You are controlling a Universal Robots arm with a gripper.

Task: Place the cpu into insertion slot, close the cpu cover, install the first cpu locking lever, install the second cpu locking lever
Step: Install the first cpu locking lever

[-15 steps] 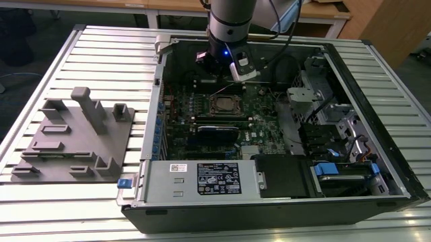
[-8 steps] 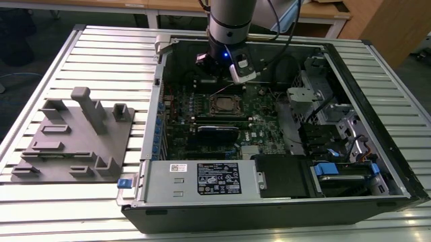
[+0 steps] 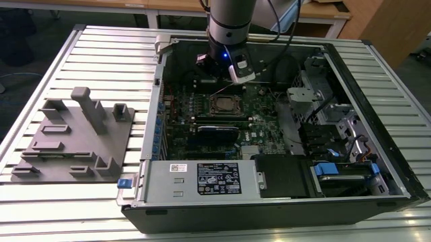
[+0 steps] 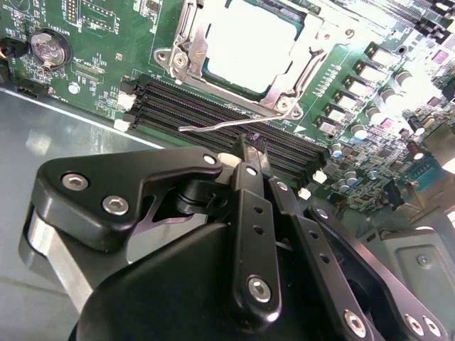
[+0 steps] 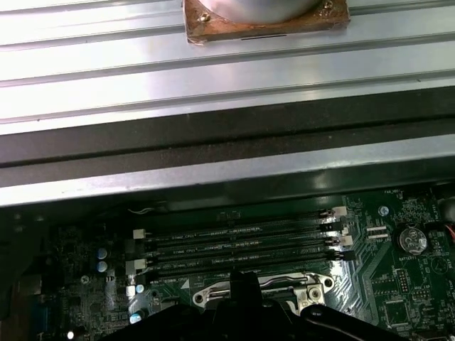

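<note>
Jaws: my jaws are pressed together, with nothing visible between them. In the second wrist view their black tips sit just beside the lever [image 4: 213, 127]. I cannot tell whether they touch it.
Arm: my arm [image 3: 229, 30] reaches down into the open case [image 3: 269, 212], over the board [image 4: 92, 42] and near the slot [image 3: 213, 107].
Cpu: the cpu [image 4: 249, 35] is a flat square chip with a pale, dull silver top that catches bright glare. It is seated in the slot.
Slot: a square socket with a silvery metal rim, set in the green board beside the memory slots [image 4: 213, 106].
Cover: the cover [image 4: 311, 55] is a thin metal frame lying flat around the cpu, whose top shows through its window.
Lever: a thin bent wire rod, silver. It stands out free across the memory slots, between the slot and my jaws.
Coin cell: the coin cell [image 4: 48, 48] is round and shiny, on the board well apart from the slot.
Bench: the bench [image 3: 101, 50] is slatted metal and carries the case. A grey fixture [image 3: 74, 141] lies beside the case, on the exterior view's left.
</note>
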